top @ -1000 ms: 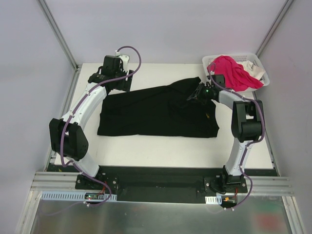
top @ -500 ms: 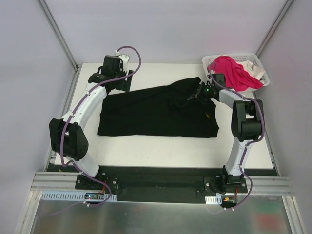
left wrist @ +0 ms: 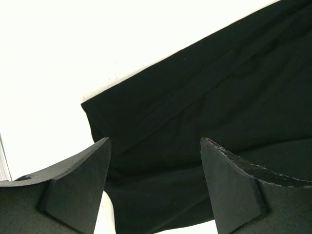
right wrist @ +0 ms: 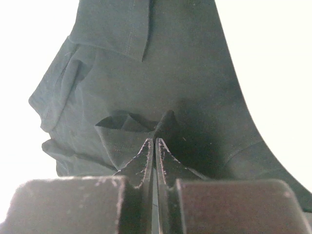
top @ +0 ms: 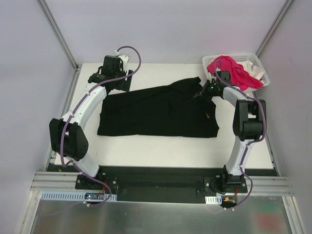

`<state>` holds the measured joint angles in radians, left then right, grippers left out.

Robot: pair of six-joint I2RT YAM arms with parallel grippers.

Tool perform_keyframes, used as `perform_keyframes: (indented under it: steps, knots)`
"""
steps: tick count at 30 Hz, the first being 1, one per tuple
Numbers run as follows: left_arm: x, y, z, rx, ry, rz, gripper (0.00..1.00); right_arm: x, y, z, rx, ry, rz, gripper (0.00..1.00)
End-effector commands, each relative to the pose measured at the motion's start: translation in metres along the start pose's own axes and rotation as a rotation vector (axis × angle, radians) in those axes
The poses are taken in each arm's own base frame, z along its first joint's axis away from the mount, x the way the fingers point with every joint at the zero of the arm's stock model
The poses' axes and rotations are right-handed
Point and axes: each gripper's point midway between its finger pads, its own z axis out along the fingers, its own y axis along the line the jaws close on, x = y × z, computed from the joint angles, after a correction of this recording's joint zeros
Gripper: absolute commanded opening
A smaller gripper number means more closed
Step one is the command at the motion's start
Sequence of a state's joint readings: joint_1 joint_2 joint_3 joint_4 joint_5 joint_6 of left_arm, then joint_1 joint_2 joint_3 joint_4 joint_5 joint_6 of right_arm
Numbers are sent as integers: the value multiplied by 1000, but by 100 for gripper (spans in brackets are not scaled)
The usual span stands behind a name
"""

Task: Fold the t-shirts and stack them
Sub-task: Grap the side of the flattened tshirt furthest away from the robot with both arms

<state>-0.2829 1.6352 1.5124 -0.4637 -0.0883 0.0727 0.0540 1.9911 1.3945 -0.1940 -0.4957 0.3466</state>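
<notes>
Flat on the table [top: 161,144]: black shirt [top: 156,109], far-right corner bunched. There the right gripper [right wrist: 155,142] is pinched tight on a small tuck of cloth. It's a thin bite and may slip when pulled. Over the far-left corner the left gripper [left wrist: 155,146] gapes wide, empty; a one-sided lift would skew the fold. The pink shirt [top: 229,68] waits in the basket [top: 262,69].

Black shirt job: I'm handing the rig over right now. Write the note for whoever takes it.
The left tool is open over the far left corner of the black shirt, gripping nothing.
The right tool is shut on a pinch of the black shirt near its far right edge.
The black shirt lies spread on the table; the pink shirt and white shirt sit in the basket.
Done: one shirt laid out.
Left: fold it, fold the other two, stack all three.
</notes>
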Motion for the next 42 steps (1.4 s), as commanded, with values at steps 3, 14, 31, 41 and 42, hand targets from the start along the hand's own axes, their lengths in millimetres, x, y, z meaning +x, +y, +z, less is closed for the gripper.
perform_keyframes:
  steps: [3, 14, 31, 41, 42]
  knots:
    - [-11, -2, -13, -2, -41, 30, 73, -26, 7, -4, 41, -50, -51, 11]
    - [-12, -1, -18, -5, -59, 13, 73, -54, 37, -20, 77, -67, -190, 49]
    - [11, 17, 25, -173, -17, -149, 70, 64, 91, -44, -25, 8, -399, 46]
    - [72, 19, 48, -283, 145, -382, 69, -6, 110, -29, -44, -78, -387, 45]
    - [74, 15, 48, -271, 147, -412, 69, -8, 109, -25, -53, -64, -386, 45]
